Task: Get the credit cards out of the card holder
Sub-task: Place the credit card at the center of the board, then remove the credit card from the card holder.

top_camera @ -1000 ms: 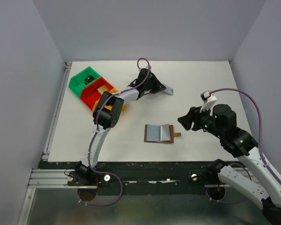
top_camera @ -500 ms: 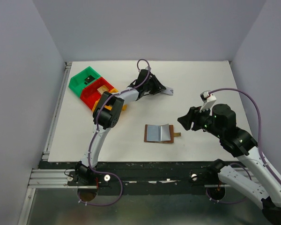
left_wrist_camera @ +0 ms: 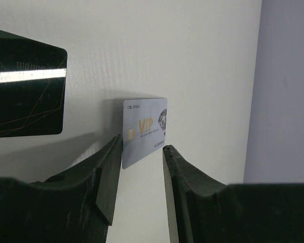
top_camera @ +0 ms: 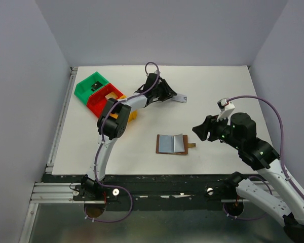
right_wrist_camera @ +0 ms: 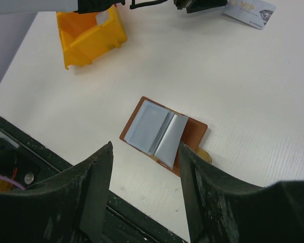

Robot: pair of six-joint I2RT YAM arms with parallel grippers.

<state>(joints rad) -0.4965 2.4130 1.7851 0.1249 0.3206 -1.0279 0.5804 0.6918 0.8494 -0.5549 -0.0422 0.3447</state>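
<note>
We see a matt white table point(left_wrist_camera: 202, 61) with a faint ribbed grain. The pale silver-blue card point(left_wrist_camera: 144, 130) is smooth plastic with a soft sheen; the black card point(left_wrist_camera: 25, 91) beside it is glossier, crossed by a mirror-bright stripe. The card holder point(right_wrist_camera: 164, 134) is brown leather with satiny grey-blue pockets. The yellow bin point(right_wrist_camera: 91, 33) is smooth plastic; the fingers point(left_wrist_camera: 192, 202) of the left hand point(left_wrist_camera: 143, 144) are matt black.

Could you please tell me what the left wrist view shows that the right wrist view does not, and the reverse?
Only the left wrist view shows a black card lying on the table, to the left of the open fingers of the left claw. Only the right wrist view shows the card holder, lying open under the open right claw, and a yellow bin. Both show the pale silver-blue card lying on the white table.
</note>
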